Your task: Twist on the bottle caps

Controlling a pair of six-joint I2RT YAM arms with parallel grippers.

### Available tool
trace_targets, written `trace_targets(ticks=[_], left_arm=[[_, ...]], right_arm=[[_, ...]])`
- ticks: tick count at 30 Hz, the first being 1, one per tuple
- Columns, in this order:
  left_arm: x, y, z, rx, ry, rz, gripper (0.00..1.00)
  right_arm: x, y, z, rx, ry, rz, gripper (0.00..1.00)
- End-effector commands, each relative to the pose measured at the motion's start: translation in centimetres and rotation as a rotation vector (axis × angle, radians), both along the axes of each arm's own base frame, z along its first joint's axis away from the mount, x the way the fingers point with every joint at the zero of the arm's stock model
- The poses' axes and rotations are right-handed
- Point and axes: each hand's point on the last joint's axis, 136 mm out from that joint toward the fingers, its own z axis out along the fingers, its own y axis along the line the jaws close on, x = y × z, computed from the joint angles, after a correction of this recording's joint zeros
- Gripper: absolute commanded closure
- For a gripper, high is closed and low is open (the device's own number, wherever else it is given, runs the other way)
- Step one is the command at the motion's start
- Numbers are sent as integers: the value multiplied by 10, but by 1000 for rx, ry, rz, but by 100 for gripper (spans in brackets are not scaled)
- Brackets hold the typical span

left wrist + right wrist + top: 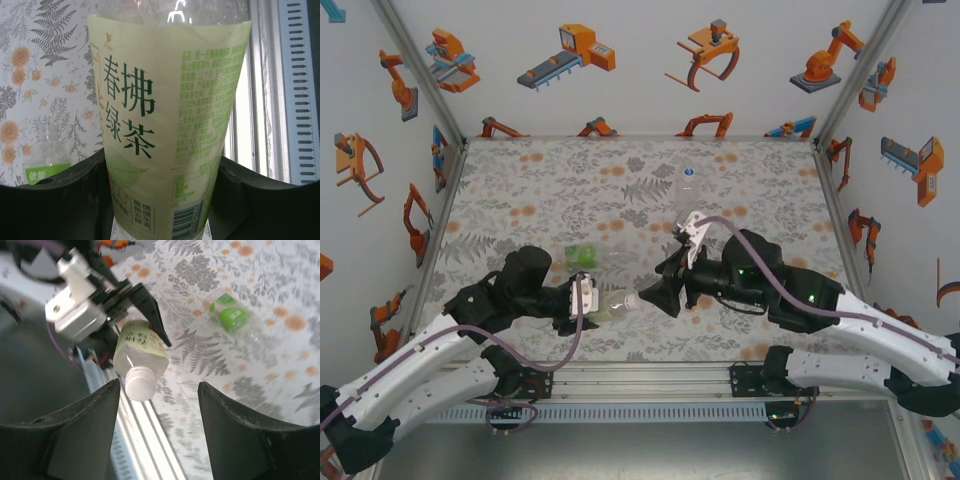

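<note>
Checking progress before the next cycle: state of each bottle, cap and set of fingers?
pale yellow-green-label clear plastic bottle: held on its side
small white round plastic cap: on that bottle's neck, tightness unclear
left fingers: shut on that bottle
right fingers: open, clear of the cap
green-label clear plastic bottle: lying free on the floral-patterned table
unlabelled clear plastic bottle: upright, free

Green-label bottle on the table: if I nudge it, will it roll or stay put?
The green-label bottle seems to lie on its side, round body on the table, so it will likely roll. It looks clear and empty, so probably light and quick to skid. Thin clear walls may dent under a firm squeeze.
</note>
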Motion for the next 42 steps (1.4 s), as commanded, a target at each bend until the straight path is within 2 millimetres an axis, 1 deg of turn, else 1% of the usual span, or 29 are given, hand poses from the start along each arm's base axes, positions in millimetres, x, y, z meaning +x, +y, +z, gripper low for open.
trace_targets(ticks=[1,3,6,11,15,23,28,31,36,37,39,40,41,42], left_arm=[[-9,-4,12,-49,-15,-60,100],[-10,-4,12,-52,-13,-67,100],[-11,-3,11,-50,-10,-69,100],[-12,-3,13,-54,-9,-75,100],[-12,-4,13,-53,-9,-74,100],[-12,-4,12,-53,-8,-74,100],[-12,-4,13,-53,-8,-76,100],[-12,-4,13,-53,-8,-75,100],[-12,-3,12,-50,-7,-72,100],[-12,-4,13,-52,-9,-71,100],[-11,-3,12,-51,-10,-67,100],[-11,-3,12,-49,-11,-65,100],[-10,-3,12,-48,-14,-61,100],[-9,-3,12,-47,-16,-58,100]], right_arm=[[-38,3,-2,-139,-378,361,43],[-55,1,-12,-190,-495,523,43],[-64,4,-24,-219,-591,634,44],[-62,18,-28,-175,-637,643,48],[-58,23,-31,-156,-640,621,51],[-57,30,-32,-119,-634,609,53],[-58,34,-35,-118,-628,613,57],[-60,34,-36,-121,-618,621,63],[-59,35,-37,-117,-563,599,82],[-56,36,-37,-114,-524,571,87],[-47,38,-35,-100,-421,488,92],[-41,40,-33,-88,-365,433,97],[-33,41,-32,-74,-285,360,100],[-25,42,-31,-59,-212,291,100]])
